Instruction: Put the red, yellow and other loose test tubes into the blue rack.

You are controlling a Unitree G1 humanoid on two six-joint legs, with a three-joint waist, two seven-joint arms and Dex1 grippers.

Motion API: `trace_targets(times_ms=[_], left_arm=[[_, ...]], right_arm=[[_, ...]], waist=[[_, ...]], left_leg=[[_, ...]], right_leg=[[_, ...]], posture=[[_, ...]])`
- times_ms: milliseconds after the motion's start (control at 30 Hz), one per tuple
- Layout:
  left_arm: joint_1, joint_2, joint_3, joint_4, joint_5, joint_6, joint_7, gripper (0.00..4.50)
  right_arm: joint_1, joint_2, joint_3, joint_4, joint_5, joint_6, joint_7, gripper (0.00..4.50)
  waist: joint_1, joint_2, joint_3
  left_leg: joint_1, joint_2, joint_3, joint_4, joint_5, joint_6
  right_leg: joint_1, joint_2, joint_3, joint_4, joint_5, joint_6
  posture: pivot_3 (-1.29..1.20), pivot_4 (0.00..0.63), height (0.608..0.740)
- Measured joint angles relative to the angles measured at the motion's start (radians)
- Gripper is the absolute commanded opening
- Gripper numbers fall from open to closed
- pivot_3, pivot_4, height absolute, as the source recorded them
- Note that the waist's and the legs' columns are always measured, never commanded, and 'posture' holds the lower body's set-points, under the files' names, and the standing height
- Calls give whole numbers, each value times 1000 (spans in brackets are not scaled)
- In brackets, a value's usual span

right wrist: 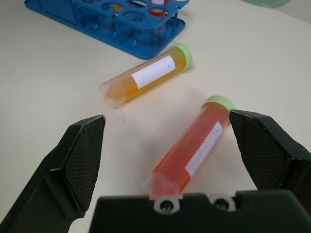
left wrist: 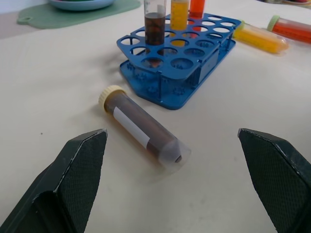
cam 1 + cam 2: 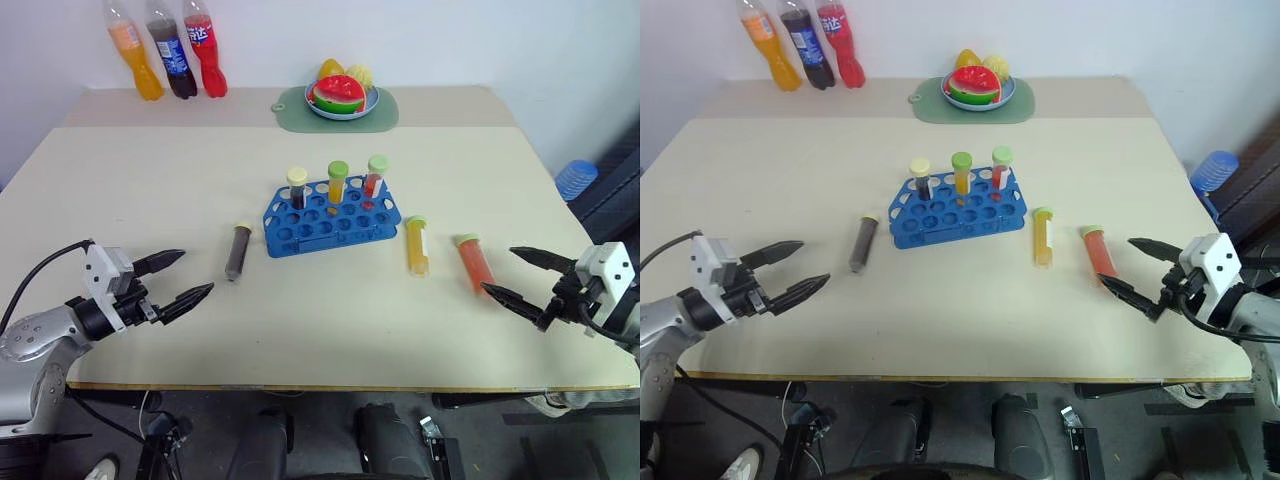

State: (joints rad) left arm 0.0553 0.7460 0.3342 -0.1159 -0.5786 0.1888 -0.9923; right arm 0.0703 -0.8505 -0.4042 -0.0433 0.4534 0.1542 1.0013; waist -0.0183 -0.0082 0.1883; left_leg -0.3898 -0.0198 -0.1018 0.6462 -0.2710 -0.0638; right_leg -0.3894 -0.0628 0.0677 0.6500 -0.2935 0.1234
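The blue rack stands mid-table with three capped tubes upright in its back row. Three loose test tubes lie flat around it. A dark brown one with a cream cap rests left of the rack. A yellow-orange one and a red-orange one, both green-capped, rest to its right. My left gripper is open, hovering a short way left of the brown tube and pointing at it. My right gripper is open, its fingers flanking the red tube's tip without touching.
Three soda bottles stand at the far left corner. A green mat with a fruit plate lies at the far middle edge. A blue ribbed container sits off the table's right side. The table's front edge runs just below both grippers.
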Motion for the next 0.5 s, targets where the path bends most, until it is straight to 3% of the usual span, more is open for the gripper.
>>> trace_targets(times_ms=[500], left_arm=[[-38, -9, 0, 16, -13, 6, -37, 4466]], right_arm=[[-3, 5, 0, -4, -18, -3, -26, 4500]], waist=[[1, 0, 0]], left_leg=[[0, 0, 0, 0, 0, 0]], right_leg=[[0, 0, 0, 0, 0, 0]], posture=[[0, 150, 740]])
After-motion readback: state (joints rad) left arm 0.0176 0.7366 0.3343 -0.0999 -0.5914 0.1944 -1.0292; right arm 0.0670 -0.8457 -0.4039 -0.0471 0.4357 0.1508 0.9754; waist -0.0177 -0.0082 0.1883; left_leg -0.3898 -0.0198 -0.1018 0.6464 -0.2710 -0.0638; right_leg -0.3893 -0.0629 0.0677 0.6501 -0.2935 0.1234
